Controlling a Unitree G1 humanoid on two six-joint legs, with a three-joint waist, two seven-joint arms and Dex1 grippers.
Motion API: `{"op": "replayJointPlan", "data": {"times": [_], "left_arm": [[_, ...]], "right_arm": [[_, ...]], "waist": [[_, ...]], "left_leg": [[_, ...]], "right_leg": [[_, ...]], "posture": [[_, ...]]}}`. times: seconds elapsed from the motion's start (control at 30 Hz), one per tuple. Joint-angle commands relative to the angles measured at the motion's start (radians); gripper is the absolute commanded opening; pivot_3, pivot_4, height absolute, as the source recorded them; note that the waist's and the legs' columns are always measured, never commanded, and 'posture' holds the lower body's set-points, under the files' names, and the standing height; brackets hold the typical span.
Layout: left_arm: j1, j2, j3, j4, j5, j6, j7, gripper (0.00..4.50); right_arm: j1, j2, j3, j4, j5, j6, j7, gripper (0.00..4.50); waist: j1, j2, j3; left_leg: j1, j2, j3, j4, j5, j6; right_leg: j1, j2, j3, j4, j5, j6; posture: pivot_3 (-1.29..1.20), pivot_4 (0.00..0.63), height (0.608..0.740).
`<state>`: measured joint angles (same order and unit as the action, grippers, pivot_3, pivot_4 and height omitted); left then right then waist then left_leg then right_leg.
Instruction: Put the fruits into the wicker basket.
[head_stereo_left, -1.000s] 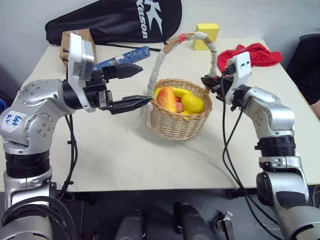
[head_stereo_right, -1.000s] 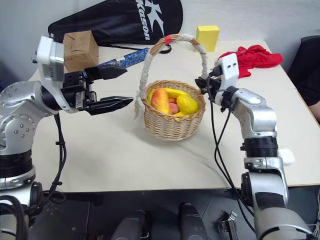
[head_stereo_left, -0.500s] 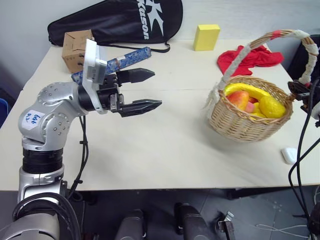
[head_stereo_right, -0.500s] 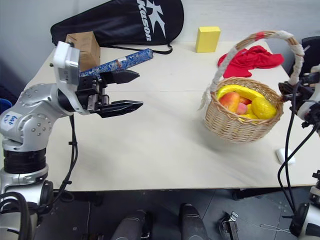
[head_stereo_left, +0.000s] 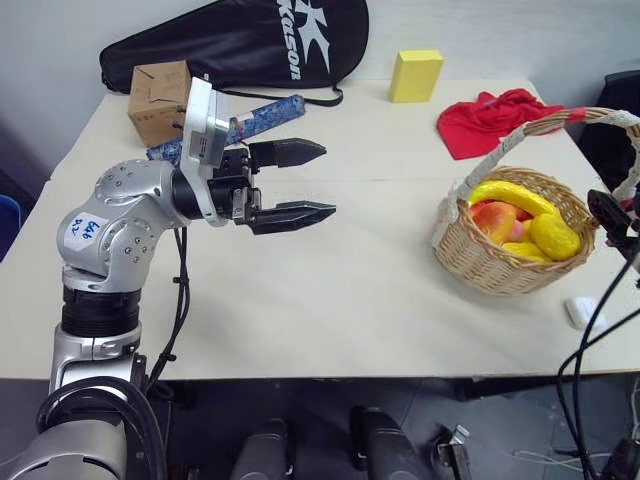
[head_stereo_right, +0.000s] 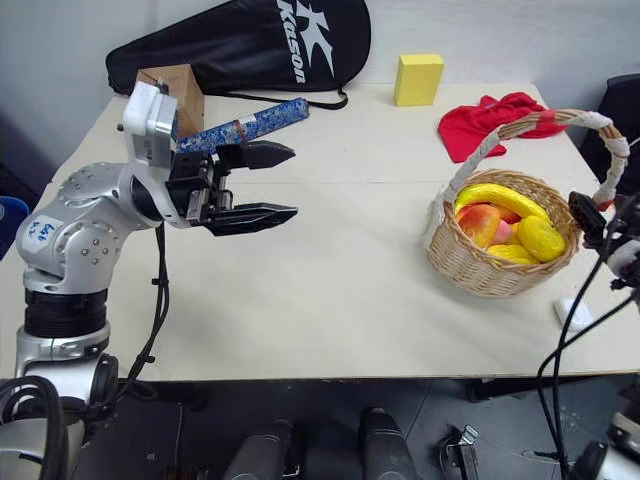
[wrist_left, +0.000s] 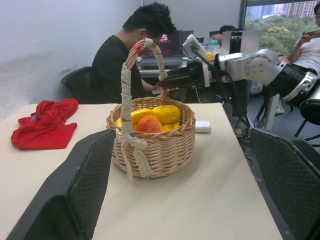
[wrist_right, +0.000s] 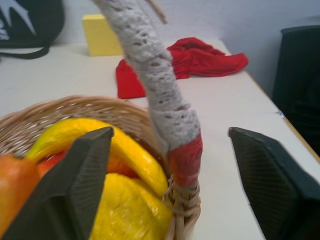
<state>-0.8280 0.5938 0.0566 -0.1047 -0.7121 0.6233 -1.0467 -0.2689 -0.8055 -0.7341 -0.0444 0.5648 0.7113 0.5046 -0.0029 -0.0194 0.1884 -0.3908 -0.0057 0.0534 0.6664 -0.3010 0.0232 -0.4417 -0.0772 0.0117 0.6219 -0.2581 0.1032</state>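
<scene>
Fruits (head_stereo_left: 515, 215) in wicker basket (head_stereo_left: 490, 268), table (head_stereo_left: 330, 290)

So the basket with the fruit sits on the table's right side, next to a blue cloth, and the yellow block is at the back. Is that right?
Not quite: the cloth is red, not blue, as the right eye view shows. The rest holds: the wicker basket with the fruits sits on the table's right side, and the yellow block is at the back.

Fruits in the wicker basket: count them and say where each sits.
6 visible: banana across the back, mango on the left, lemon on the right, peach wedged between them, a red fruit behind the mango, another yellow fruit at the front. More may be hidden underneath.
</scene>
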Motion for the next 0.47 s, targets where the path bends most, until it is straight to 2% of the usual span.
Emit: {"op": "replayJointPlan", "data": {"times": [0.03,0.17,0.23,0.33,0.47], "left_arm": [[-0.018,0.002,0.006,-0.003,0.005,-0.025,-0.018,4.50],[-0.021,0.002,0.004,0.032,0.024,-0.043,-0.042,4.50],[-0.023,0.003,0.002,0.045,0.029,-0.051,-0.052,4.50],[-0.025,0.007,0.005,0.058,0.030,-0.048,-0.065,4.50],[-0.005,0.007,-0.005,0.053,0.053,-0.063,-0.060,4.50]], "right_arm": [[0.124,-0.149,-0.161,-0.058,0.063,0.091,0.150,4.43],[0.339,-0.303,-0.377,-0.029,0.167,0.244,0.471,4.43],[0.403,-0.346,-0.444,0.001,0.177,0.267,0.568,4.43],[0.462,-0.407,-0.515,0.092,0.134,0.266,0.643,4.43],[0.506,-0.416,-0.522,0.112,0.122,0.246,0.726,4.43]], "waist": [[0.007,0.000,0.000],[0.011,0.000,0.000],[0.001,-0.001,0.000],[-0.004,-0.001,0.000],[-0.003,-0.001,0.000]], "left_leg": [[0.000,0.000,0.000,0.000,0.000,0.000],[0.002,0.000,-0.001,0.000,-0.001,0.001],[0.007,0.001,-0.003,-0.001,-0.001,0.002],[0.012,0.002,-0.003,-0.001,-0.004,0.002],[0.015,0.002,-0.003,-0.002,-0.005,0.002]], "right_leg": [[0.000,0.000,-0.001,-0.001,0.000,0.000],[0.005,0.001,-0.002,-0.006,0.000,0.000],[0.013,0.003,-0.003,-0.010,0.000,0.000],[0.018,0.004,-0.002,-0.012,0.000,0.000],[0.020,0.004,-0.002,-0.012,0.000,0.000]], "posture": [[0.00,0.150,0.740],[0.00,0.150,0.740],[0.00,0.150,0.740],[0.00,0.150,0.740],[0.00,0.150,0.740]]}}
